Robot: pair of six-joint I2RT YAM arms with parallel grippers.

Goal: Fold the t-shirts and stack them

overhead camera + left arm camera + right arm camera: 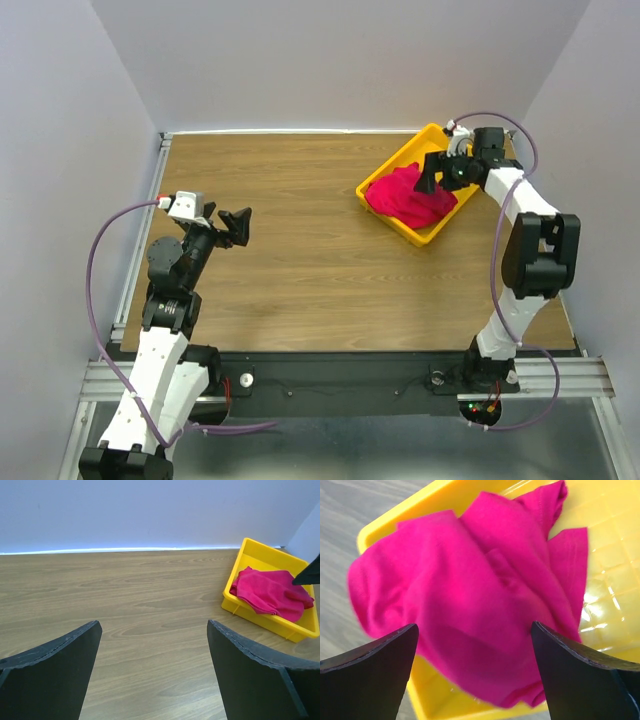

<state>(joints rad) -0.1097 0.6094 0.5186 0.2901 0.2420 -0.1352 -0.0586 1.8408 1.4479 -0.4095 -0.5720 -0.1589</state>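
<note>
Over the wooden worktop (320, 250), the right arm bends forward, right claw (437, 172) spread wide and empty above the t-shirt (408, 197) in the yellow tray (425, 238); left claw (237, 225) gapes empty too.

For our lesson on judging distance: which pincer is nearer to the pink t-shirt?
Right. The right pincer hangs open close above the t-shirt in the yellow tray; the left pincer is open far across the table from it.
</note>
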